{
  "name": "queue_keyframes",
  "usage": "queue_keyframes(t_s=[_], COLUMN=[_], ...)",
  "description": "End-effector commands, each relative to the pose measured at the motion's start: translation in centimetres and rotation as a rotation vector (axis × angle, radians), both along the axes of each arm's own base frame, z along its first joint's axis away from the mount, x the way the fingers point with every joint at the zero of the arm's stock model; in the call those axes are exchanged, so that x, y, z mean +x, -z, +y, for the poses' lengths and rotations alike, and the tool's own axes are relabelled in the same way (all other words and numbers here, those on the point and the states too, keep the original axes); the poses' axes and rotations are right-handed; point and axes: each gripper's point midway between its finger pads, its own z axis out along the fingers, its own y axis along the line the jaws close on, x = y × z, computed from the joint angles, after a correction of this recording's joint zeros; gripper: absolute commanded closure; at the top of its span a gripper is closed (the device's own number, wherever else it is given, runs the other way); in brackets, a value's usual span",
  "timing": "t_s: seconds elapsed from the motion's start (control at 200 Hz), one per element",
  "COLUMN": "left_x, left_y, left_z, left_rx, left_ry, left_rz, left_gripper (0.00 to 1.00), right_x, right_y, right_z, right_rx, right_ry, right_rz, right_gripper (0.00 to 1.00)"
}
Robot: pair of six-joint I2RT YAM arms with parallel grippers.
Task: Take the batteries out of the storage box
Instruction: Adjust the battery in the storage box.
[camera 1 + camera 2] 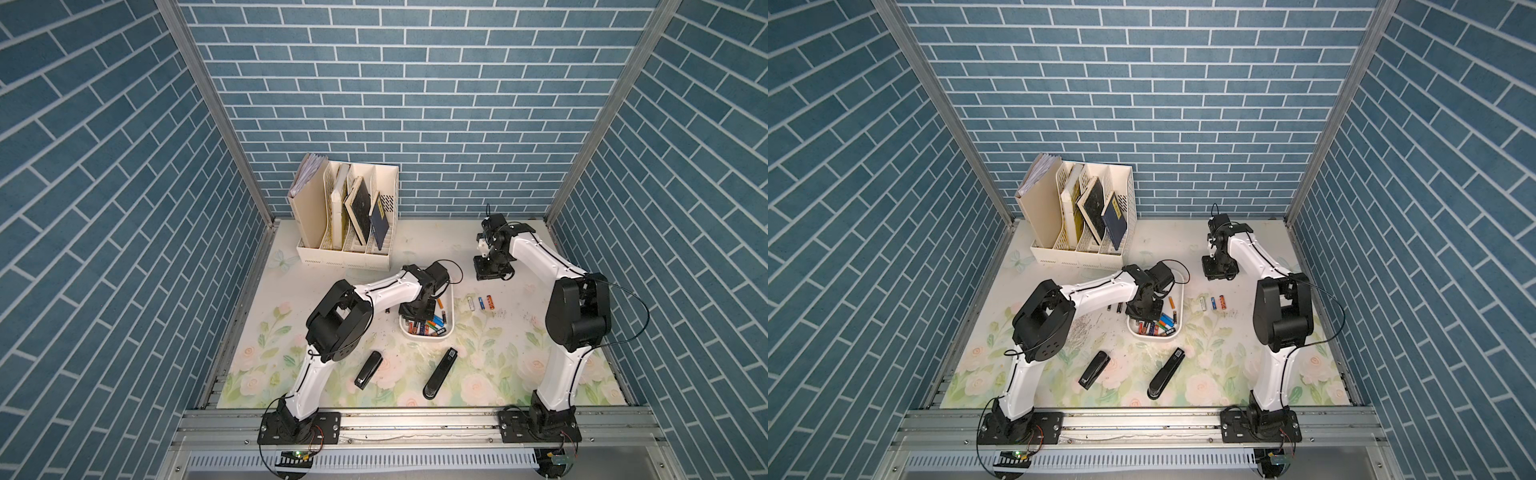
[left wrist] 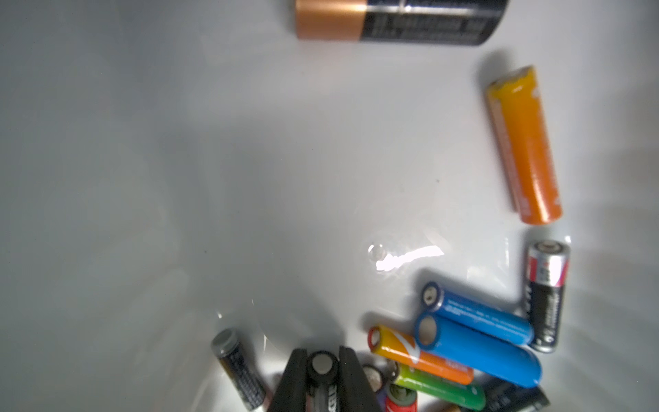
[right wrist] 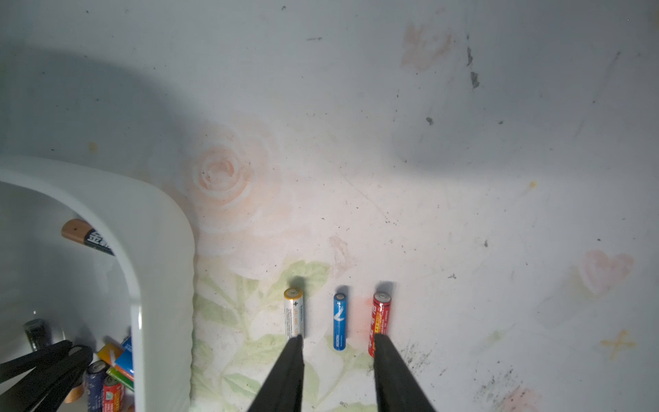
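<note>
The white storage box point(image 1: 457, 307) point(image 3: 160, 232) sits mid-table with several batteries point(image 1: 428, 326) point(image 1: 1158, 326) heaped at its near end. My left gripper point(image 2: 322, 356) point(image 1: 415, 311) is down inside the box, shut on a black battery point(image 2: 322, 369) that lies lengthwise between its fingers. Around it lie orange point(image 2: 524, 142), blue point(image 2: 478, 342) and green point(image 2: 438, 388) cells. Three batteries point(image 1: 480, 302) point(image 3: 338, 321) lie side by side on the mat right of the box. My right gripper point(image 3: 338, 339) point(image 1: 492, 270) hangs open above them, holding nothing.
Two black staplers point(image 1: 368, 370) point(image 1: 440, 374) lie toward the front edge. A cream file organizer point(image 1: 349, 216) with books stands at the back left. A few batteries point(image 1: 1117, 307) lie left of the box, with scuff marks point(image 1: 1079, 332) nearby.
</note>
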Motion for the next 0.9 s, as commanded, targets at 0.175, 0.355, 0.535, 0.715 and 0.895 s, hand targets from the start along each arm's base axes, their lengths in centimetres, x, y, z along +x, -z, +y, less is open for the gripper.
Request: queue_keyframes(t_s=[0.175,0.355,0.535,0.715,0.895], left_x=[2.6,4.6,5.7,6.0,5.3], left_y=[-0.6,-0.4,0.3,0.6,0.3], left_z=[-0.5,-0.3,0.2,0.4,1.0], left_rx=[-0.009,-0.014,-0.007,-0.007,0.001], left_ry=[0.015,0.01,-0.001,-0.007,-0.017], left_rz=[-0.014,-0.023,-0.034,-0.031,-0.022], left_gripper=[0.82,0.82,0.81,0.68,0.65], right_x=[-0.6,-0.6,-0.7,-0.8,-0.8], right_y=[0.1,0.2,0.3,0.2,0.1], right_z=[-0.1,-0.1,-0.2,-0.2,-0.2], right_rx=[-0.011,-0.009,-0.009,-0.011,-0.01], right_ry=[-0.029,-0.029,-0.028,-0.03,-0.03], right_rz=[0.017,0.02,0.023,0.022,0.02], right_gripper=[0.64,0.64,0.64,0.64,0.64])
